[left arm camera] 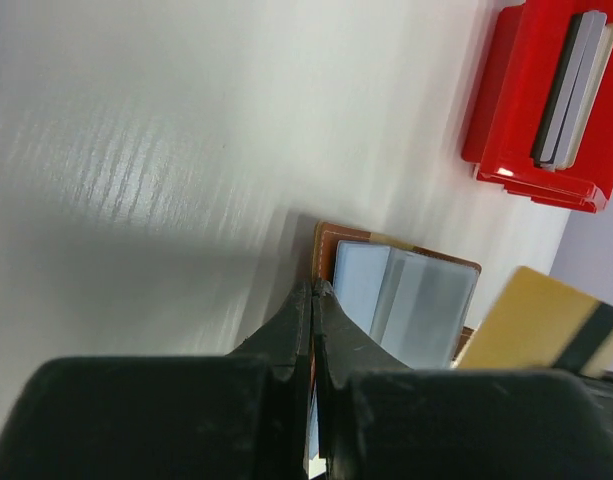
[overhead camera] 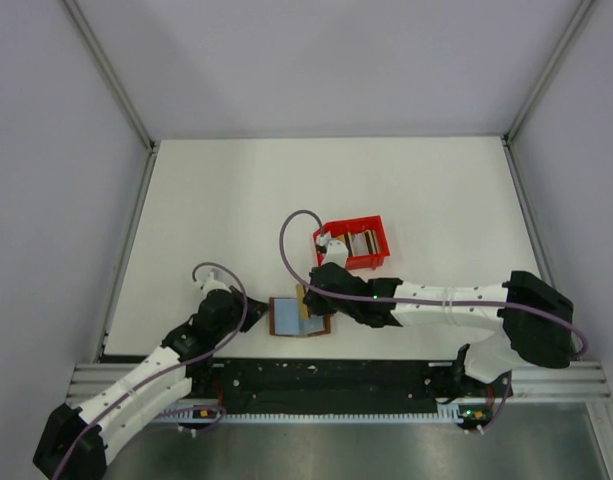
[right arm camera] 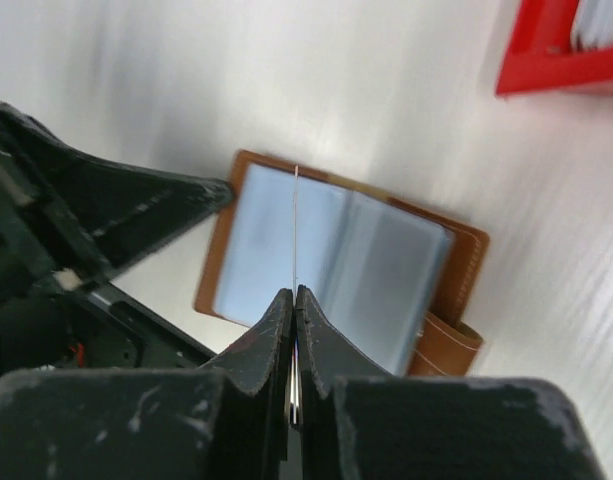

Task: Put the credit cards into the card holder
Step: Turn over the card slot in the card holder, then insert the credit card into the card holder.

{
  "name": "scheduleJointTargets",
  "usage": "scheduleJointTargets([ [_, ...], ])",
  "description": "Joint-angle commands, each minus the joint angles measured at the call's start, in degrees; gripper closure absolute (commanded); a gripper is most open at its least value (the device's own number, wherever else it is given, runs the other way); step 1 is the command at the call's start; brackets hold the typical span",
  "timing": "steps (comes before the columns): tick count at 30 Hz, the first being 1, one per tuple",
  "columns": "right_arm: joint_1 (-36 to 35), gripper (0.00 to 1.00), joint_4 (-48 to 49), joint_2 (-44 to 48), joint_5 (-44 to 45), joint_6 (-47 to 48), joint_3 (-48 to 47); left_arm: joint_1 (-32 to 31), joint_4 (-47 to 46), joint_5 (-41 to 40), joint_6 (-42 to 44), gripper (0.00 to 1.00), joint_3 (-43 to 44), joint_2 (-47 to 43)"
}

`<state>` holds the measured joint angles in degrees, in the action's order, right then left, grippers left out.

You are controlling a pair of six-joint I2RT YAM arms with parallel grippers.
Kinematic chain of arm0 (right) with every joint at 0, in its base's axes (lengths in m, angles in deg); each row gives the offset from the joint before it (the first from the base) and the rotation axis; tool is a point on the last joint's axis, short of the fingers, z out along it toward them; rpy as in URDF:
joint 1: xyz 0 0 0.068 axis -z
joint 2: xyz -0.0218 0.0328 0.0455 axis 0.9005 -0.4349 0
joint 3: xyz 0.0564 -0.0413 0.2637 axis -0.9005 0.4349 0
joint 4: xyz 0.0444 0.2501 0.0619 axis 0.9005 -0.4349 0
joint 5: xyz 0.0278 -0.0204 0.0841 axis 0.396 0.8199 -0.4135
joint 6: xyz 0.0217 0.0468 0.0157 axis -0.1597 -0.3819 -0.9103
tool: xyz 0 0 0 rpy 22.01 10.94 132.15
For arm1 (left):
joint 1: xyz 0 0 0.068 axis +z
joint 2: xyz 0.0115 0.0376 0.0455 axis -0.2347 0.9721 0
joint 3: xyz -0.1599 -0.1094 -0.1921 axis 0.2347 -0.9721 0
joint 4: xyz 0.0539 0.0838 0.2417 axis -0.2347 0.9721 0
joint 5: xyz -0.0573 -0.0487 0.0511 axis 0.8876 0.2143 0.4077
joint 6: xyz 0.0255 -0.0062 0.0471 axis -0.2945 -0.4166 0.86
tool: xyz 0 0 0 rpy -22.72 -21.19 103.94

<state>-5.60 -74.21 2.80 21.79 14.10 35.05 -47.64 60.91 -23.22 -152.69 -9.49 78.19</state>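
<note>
The card holder point(overhead camera: 298, 320) is a brown wallet lying open near the table's front edge, grey pockets facing up. My left gripper point(overhead camera: 263, 312) is shut on its left cover edge; in the left wrist view my left gripper point(left arm camera: 314, 288) pinches the brown edge of the card holder point(left arm camera: 411, 295). My right gripper point(overhead camera: 309, 297) is shut on a tan-gold credit card point(overhead camera: 301, 299) with a dark stripe point(left arm camera: 544, 325), held upright over the open pockets. The right wrist view shows my right gripper point(right arm camera: 294, 293) with that card point(right arm camera: 295, 225) edge-on above the card holder point(right arm camera: 361, 265).
A red plastic bin point(overhead camera: 354, 243) stands just behind the wallet with more grey and pale cards point(left arm camera: 574, 88) upright inside. The bin also shows in the right wrist view point(right arm camera: 561, 50). The left fingers point(right arm camera: 136, 205) sit some way to the left of the held card.
</note>
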Motion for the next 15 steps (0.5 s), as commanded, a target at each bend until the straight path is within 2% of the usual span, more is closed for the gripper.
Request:
scheduleJointTargets([
  [1,4.3,1.00,12.1,4.1,-12.9,0.4,8.0,-0.2,-3.2,-2.6,-1.8,1.00,-3.2,-0.2],
  [6,6.7,1.00,15.4,3.9,-18.2,-1.4,13.1,-0.2,-4.1,-2.6,-1.5,1.00,-3.2,0.0],
  [13,9.0,1.00,29.4,0.3,-25.7,-4.2,18.4,-0.3,-4.4,-2.2,-1.7,1.00,-5.6,0.9],
  [15,10.2,1.00,30.6,-1.1,-26.7,-5.0,18.6,-0.3,-4.3,-1.9,-1.7,1.00,-5.8,0.9],
])
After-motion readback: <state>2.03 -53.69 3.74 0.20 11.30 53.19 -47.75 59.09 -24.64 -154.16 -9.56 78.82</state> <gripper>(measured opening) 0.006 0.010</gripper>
